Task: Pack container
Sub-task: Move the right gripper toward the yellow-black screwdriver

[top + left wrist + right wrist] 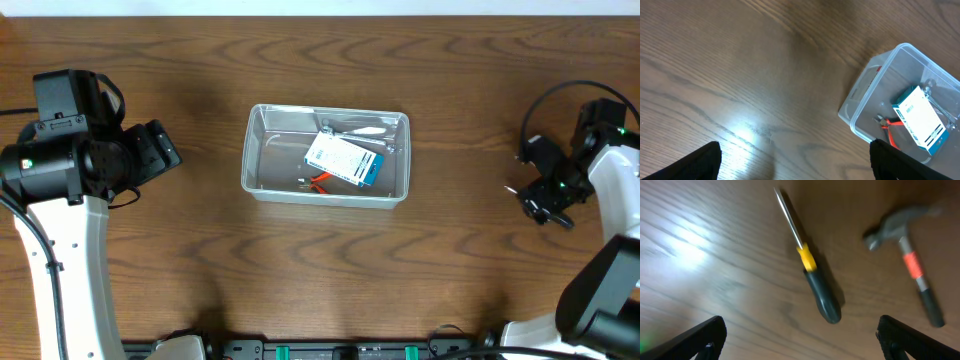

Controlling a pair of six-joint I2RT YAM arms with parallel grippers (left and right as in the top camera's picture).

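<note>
The clear plastic container sits mid-table. Inside lie a blue-and-white cardboard box, orange-handled pliers and a pale item at the back. The left wrist view shows the container at right with the box and pliers. My left gripper is open and empty, left of the container. My right gripper is open and empty over a screwdriver with a yellow collar and black handle, near a hammer.
Bare wood table surrounds the container. The screwdriver and hammer lie at the far right of the table, mostly hidden under my right arm in the overhead view. The table's back edge runs along the top.
</note>
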